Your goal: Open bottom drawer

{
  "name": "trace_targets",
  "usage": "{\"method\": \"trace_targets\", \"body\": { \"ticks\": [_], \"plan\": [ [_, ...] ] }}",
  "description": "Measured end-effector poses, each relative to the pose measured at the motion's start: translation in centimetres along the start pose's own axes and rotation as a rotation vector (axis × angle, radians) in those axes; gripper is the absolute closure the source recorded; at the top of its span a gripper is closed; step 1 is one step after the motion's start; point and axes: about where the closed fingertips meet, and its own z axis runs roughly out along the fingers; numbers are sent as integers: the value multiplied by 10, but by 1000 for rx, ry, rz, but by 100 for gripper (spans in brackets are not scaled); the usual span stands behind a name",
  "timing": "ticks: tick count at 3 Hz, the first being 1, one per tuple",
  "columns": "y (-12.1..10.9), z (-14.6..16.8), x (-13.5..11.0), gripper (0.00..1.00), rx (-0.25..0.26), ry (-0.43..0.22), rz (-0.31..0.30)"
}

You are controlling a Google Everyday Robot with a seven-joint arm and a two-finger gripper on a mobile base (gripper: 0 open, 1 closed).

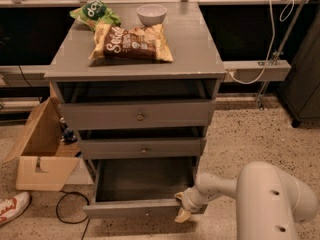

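The grey cabinet (135, 69) has three drawers. The bottom drawer (132, 208) stands pulled far out, its dark inside bare; its slim front panel sits low near the floor. The middle drawer (142, 148) and top drawer (137, 115) stick out a little, each with a small round knob. My gripper (182, 207) is at the right end of the bottom drawer's front panel, touching its edge. My white arm (265, 199) comes in from the lower right.
A chips bag (131, 42), a green bag (95, 13) and a white bowl (151, 13) lie on the cabinet top. An open cardboard box (42, 154) stands at the left, with a black cable (65, 209) and a shoe (12, 207) on the floor.
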Motion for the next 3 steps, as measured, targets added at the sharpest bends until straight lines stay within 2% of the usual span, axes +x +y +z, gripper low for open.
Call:
{"method": "trace_targets", "body": {
  "ticks": [1, 2, 3],
  "plan": [
    [23, -7, 8, 68, 26, -2, 16],
    [23, -7, 8, 54, 25, -2, 16],
    [21, -18, -4, 31, 49, -19, -19]
  ]
}}
